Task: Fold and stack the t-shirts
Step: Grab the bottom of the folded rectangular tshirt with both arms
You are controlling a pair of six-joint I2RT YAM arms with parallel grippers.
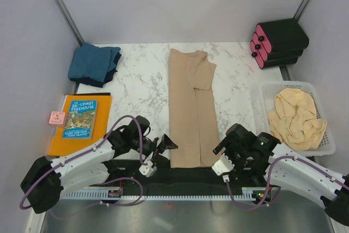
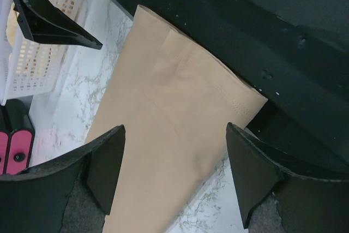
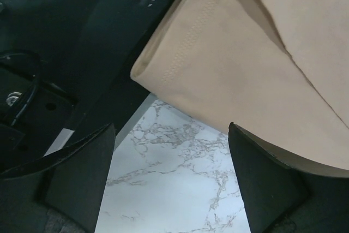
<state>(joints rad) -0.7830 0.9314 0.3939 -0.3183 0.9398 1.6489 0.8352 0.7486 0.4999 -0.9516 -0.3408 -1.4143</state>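
Left hand [image 1: 161, 148]: jaws spread wide, nothing between them, hovering low just outside the near left corner of the tan t-shirt [image 1: 191, 107]. Well beyond this hand and off to its outer side, a dark teal-blue t-shirt [image 1: 94, 65] sits folded in a loose bundle on the worktop [image 1: 142, 85]. The tan shirt lies flat between the two hands as a long narrow strip, sleeves turned in, with its hem at the hands' end and its collar at the far end. Right hand [image 1: 223, 156]: likewise wide open and empty, with the near right hem corner just ahead of its fingers [image 3: 262, 184]. Past this hand on its outer side, a pale beige t-shirt [image 1: 297, 115] lies crumpled in a white basket [image 1: 260, 88]. Handling judgement: the cloth is light, limp and thin, with no stiffness to carry a fold by itself. The layers will probably slide over each other, and the marble top gives little grip. Best hold looks to be the two hem corners, one per hand, pinching through every layer at the stitched edge and lifting evenly. A shallow pinch risks peeling off only the top ply.
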